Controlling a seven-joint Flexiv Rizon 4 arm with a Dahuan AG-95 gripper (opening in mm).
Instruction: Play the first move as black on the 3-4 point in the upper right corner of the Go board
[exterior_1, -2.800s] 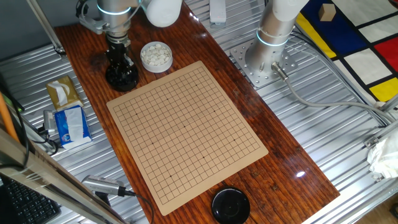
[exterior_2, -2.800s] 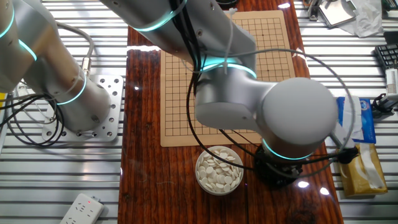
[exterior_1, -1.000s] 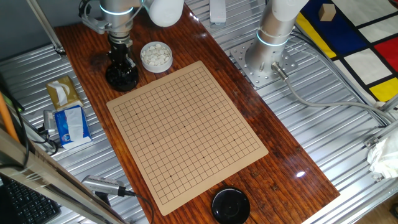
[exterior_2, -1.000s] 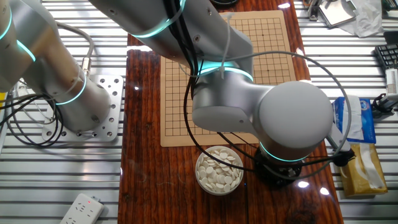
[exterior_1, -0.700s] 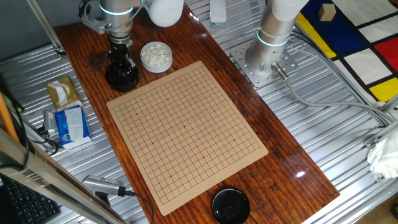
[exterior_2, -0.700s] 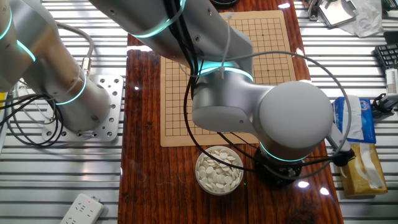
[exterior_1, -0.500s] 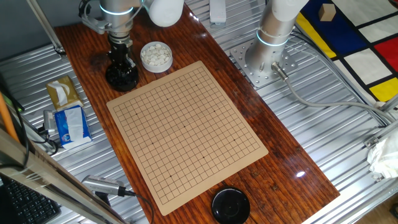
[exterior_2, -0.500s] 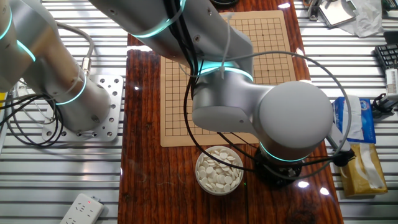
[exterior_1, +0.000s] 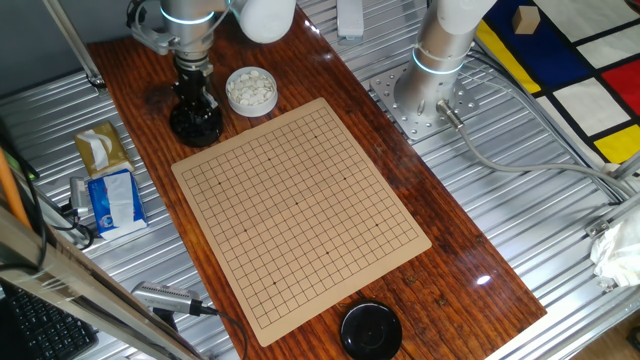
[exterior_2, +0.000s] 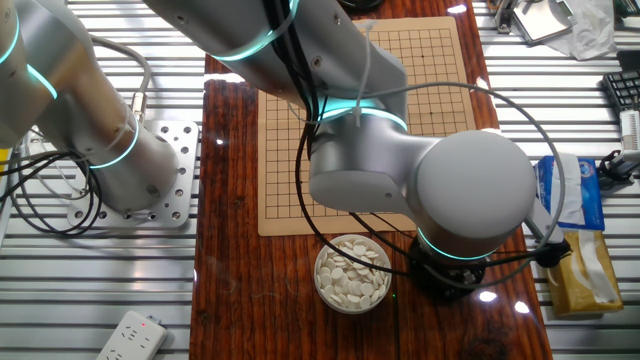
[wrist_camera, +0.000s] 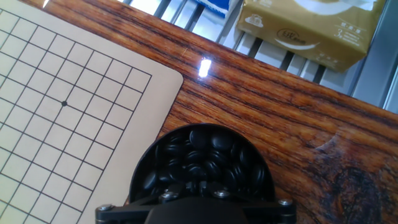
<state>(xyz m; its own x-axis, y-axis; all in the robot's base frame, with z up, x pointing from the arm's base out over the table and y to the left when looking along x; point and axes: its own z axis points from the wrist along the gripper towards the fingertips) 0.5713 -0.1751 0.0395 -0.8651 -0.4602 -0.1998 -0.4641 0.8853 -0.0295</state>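
The tan Go board (exterior_1: 300, 215) lies mid-table with no stones on the crossings that show. Its rounded corner (wrist_camera: 168, 78) sits beside a black bowl (wrist_camera: 140, 174) heaped with glossy black stones (wrist_camera: 199, 158). My gripper (exterior_1: 195, 95) points straight down into that bowl (exterior_1: 178, 128) at the board's far left corner. In the hand view only the dark gripper housing (wrist_camera: 193, 211) shows above the stones. The fingertips are lost in the dark pile, so I cannot tell whether they grip a stone. In the other fixed view the arm hides most of the bowl (exterior_2: 440, 282).
A bowl of white stones (exterior_1: 250, 90) stands just right of the black bowl. A black lid (exterior_1: 371, 329) lies at the board's near edge. Tissue packs (exterior_1: 110, 200) lie left of the board. The arm's base (exterior_1: 425, 95) is bolted down at the right.
The arm shifted slightly over the black bowl between 2.8 s and 1 s ago. Nothing has visibly moved since then.
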